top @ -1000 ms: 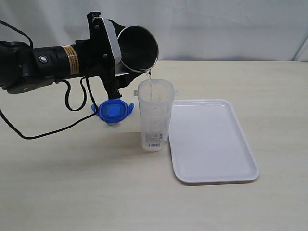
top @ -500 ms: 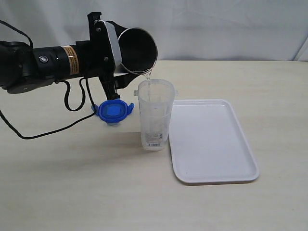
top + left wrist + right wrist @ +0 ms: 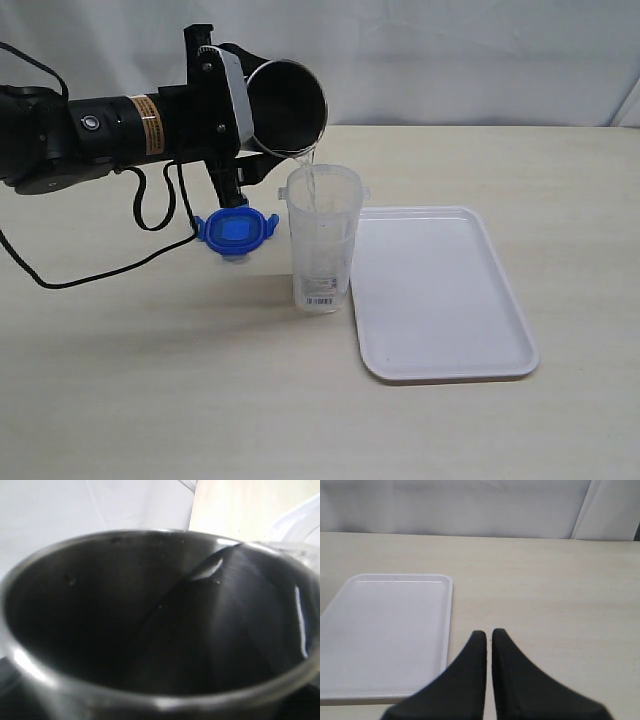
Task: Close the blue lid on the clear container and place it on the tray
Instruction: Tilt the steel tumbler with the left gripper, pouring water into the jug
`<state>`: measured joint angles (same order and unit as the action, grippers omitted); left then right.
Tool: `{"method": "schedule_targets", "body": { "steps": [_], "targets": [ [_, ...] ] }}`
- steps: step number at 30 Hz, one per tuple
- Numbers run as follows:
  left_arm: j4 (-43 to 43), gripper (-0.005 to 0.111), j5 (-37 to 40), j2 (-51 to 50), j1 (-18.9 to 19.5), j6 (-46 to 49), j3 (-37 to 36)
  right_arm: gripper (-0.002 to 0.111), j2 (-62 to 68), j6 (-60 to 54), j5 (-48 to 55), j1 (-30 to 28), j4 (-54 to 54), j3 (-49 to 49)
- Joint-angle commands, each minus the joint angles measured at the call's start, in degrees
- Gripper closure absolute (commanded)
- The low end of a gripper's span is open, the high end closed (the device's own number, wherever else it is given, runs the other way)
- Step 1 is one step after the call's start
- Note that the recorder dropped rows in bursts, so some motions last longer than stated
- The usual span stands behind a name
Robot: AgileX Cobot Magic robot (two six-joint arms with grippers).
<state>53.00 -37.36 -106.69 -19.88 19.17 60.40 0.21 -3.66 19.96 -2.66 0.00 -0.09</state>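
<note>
At centre of the surface [image 3: 150, 380]: clear container [image 3: 322, 240], standing upright and lidless, taking in a thin stream of water. Blue lid [image 3: 234, 231] is lying flat near it, on the exterior view's left; tray [image 3: 440, 300] is lying just beside it on the right (nothing on it). Metal cup [image 3: 287, 105] is tilting over the container's mouth. Pouring advice: tilt slowly, lip above the opening, right the cup before withdrawing. Left claw [image 3: 240, 110] is gripping the cup, jaws spread wide. Right claw [image 3: 488, 640] is hanging closed, holding nothing, beside the tray.
</note>
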Motion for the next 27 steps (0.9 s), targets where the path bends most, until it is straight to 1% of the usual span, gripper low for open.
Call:
{"method": "schedule_targets", "body": {
  "steps": [1,7,27],
  "targets": [
    [-1.2,0.107,-3.2,0.9,-0.1,0.7,1.0,0.104,-0.2,0.0,-0.1,0.1,0.0,0.1],
    [-1.2,0.107,-3.2,0.9,-0.1,2.0,1.0,0.104,-0.2,0.0,-0.1,0.1,0.0,0.1],
    [-1.2,0.107,-3.2,0.9,-0.1,2.0,1.0,0.104,-0.2,0.0,-0.1,0.1,0.0,0.1]
  ]
}}
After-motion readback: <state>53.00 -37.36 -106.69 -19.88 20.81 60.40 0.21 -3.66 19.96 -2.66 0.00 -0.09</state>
